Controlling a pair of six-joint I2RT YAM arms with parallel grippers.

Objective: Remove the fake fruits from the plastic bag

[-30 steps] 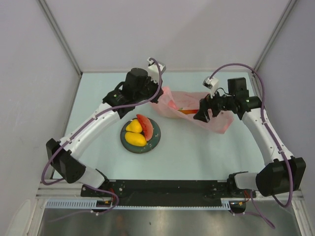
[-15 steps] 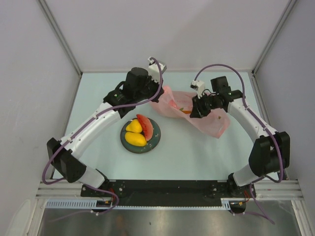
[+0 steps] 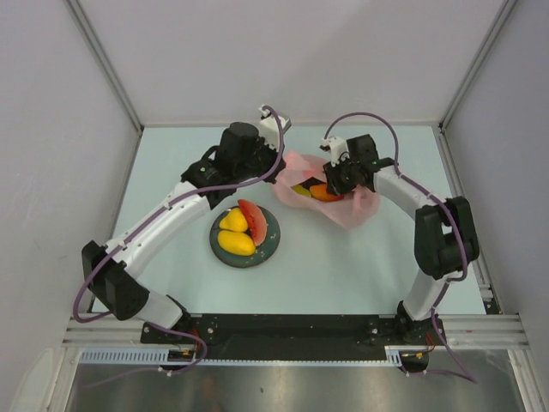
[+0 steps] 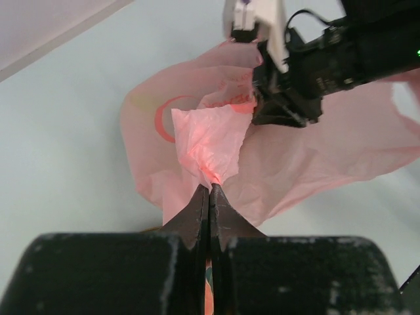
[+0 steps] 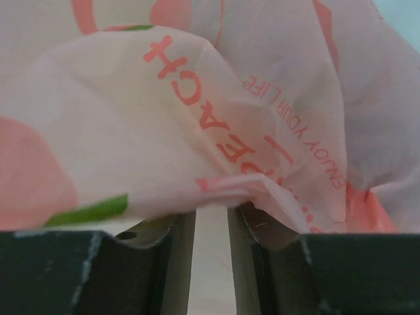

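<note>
Pale table (image 3: 343, 266) | left gripper (image 4: 210, 188) clamped on plastic bag (image 4: 315, 164) | right gripper (image 5: 211, 216) against bag, grip unclear

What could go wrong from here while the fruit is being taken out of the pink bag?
1. The left hand pinches only a small twist of the bag; the thin film may slip or tear.
2. Film bunches over the right hand, so it may grab bag instead of the orange fruit.
</note>
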